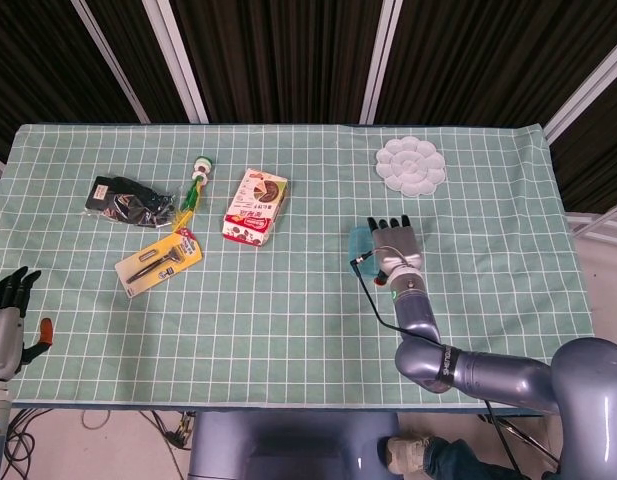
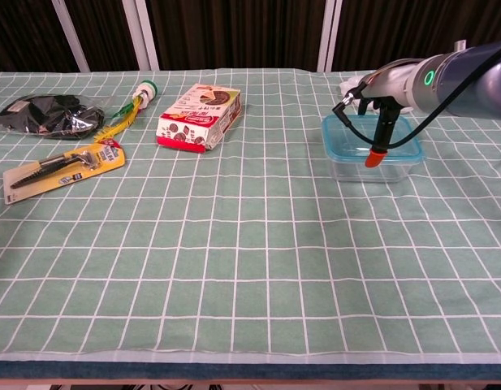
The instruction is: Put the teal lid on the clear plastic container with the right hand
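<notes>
Nearest to me, my left hand (image 1: 6, 318) hovers over the front-left part of the table, fingers spread and holding nothing; only the head view catches it.

On the green checked tablecloth (image 2: 234, 244), moving away from me, my right hand (image 1: 396, 243) is laid palm-down over the clear plastic container (image 2: 372, 159), which stands on the right side of the table. The fingers lie stretched flat and pointing away from me, and the teal lid (image 2: 341, 136) sits on top of the container under them. In the chest view the orange-tipped thumb (image 2: 373, 156) hangs down in front of the container's near wall. I cannot tell from either view whether the hand is pressing the lid or only resting over it, nor whether the lid is fully seated on the rim.

Over on the left, a carded tool in yellow packaging (image 1: 158, 262) lies closest to me. Beyond it sit a black bundle in a clear bag (image 1: 128, 200) and a green-and-yellow item with a white cap (image 1: 195, 183). A red-and-white snack box (image 1: 256, 205) lies near the middle. Farthest back on the right rests a white flower-shaped palette (image 1: 411, 165).
</notes>
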Tool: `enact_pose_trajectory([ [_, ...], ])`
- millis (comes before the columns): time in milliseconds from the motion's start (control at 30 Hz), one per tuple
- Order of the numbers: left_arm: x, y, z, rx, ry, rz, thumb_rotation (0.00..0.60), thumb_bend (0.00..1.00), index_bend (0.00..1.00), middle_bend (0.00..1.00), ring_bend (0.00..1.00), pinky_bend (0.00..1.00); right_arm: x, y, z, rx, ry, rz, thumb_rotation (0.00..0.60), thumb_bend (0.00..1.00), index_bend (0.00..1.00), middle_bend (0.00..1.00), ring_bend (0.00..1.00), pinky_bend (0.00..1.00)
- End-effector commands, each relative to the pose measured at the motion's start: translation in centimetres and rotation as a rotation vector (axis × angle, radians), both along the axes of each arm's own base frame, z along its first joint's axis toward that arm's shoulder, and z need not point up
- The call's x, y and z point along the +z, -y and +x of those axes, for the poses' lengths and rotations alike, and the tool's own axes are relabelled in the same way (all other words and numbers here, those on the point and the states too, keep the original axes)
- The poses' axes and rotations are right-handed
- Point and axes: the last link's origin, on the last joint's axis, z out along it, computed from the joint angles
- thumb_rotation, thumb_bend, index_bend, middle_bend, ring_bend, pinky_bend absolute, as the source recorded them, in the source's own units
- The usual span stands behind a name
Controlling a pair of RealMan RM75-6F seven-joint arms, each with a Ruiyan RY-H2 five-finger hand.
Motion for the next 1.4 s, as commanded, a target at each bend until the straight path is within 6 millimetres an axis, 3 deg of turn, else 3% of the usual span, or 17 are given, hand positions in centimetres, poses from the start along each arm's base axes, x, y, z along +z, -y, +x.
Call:
enact_pose_trajectory([
  [33, -0.01, 0.01, -0.01, 0.0, 0.0, -0.001, 0.6, 0.54, 0.09, 0.0, 0.0, 0.0, -0.01, 0.0, 0.07, 0.002, 0.001, -0.002, 0.6, 0.27, 0.0, 0.49, 0.13, 0.0],
  [433, 0.08, -0.02, 0.01, 0.001, 0.003, 0.002, 0.6, 0.54, 0.09, 0.0, 0.0, 0.0, -0.09, 0.08, -0.04, -0.01, -0.004, 0.0, 0.6, 0.27, 0.0, 0.47, 0.12, 0.0],
  [667, 0.1, -0.01, 0.04, -0.001, 0.003, 0.002, 0.6, 0.54, 0.09, 0.0, 0.0, 0.0, 0.0, -0.03, -0.05, -0.012, -0.009, 0.007, 0.6, 0.27, 0.0, 0.33, 0.05, 0.0],
  [933, 0.05, 0.0, 0.01, 0.001, 0.002, -0.001, 0.6, 0.54, 0.09, 0.0, 0.0, 0.0, 0.13, -0.03, -0.07, -0.015, -0.012, 0.012, 0.6, 0.27, 0.0, 0.23, 0.0, 0.0],
  [1400, 0.07, 0.02, 0.0, 0.002, 0.002, -0.001, 0.6, 0.54, 0.09, 0.0, 0.0, 0.0, 0.58, -0.27, 0.16, -0.017, -0.002, 0.02, 0.6, 0.27, 0.0, 0.03, 0.0, 0.0],
])
